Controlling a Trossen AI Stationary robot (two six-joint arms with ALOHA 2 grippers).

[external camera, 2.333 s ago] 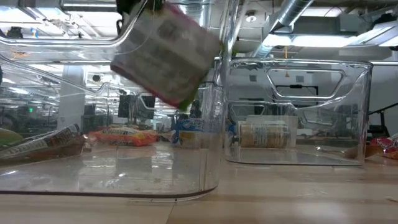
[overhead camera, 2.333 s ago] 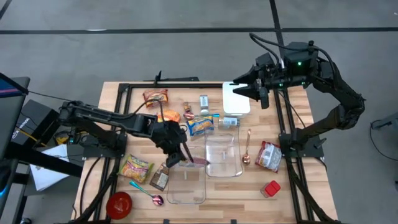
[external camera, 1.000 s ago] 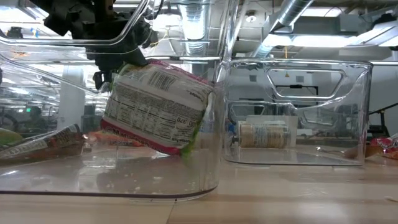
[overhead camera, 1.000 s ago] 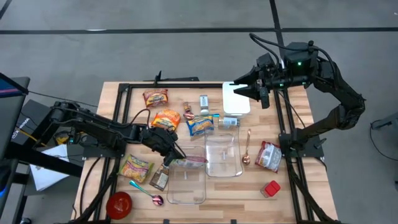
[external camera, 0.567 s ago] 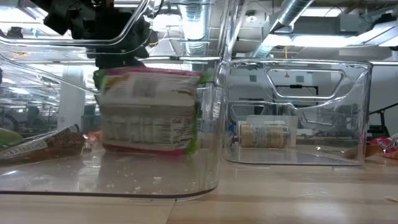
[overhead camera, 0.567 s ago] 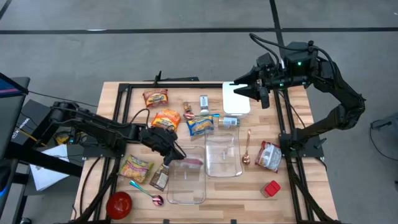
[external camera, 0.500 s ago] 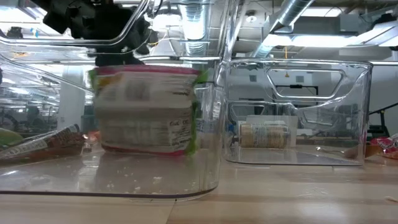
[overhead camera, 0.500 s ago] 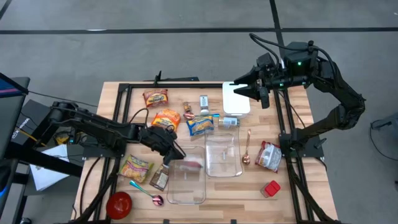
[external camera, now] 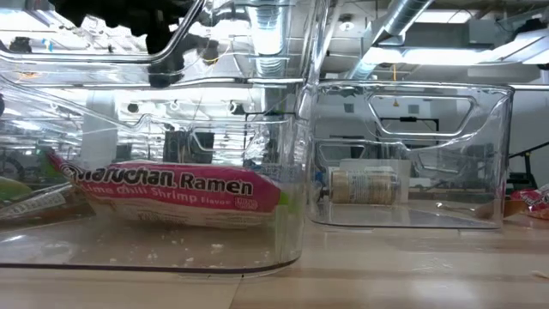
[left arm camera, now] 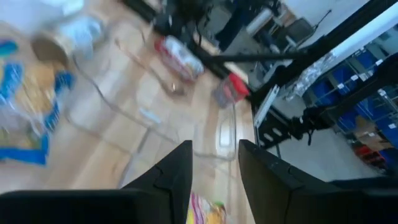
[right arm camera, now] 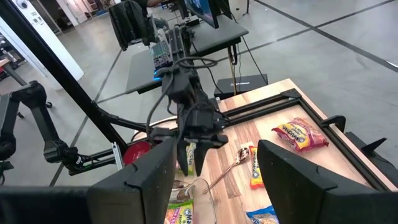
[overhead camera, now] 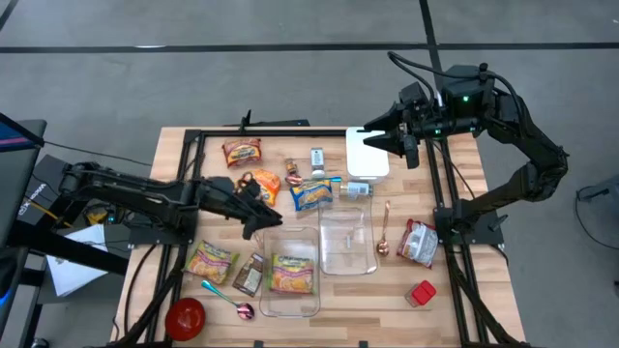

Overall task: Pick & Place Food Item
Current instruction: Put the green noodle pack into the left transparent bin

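lying flat in clear bin point(overhead camera: 290, 307): pink-edged ramen packet point(overhead camera: 291, 274).

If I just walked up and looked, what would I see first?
Probably the bright pink and orange ramen packet lying flat inside the clear bin at the front of the table. Just behind that bin hangs the left gripper, fingers open and holding nothing. Far back on the right, the right gripper waits in the air over a white board.
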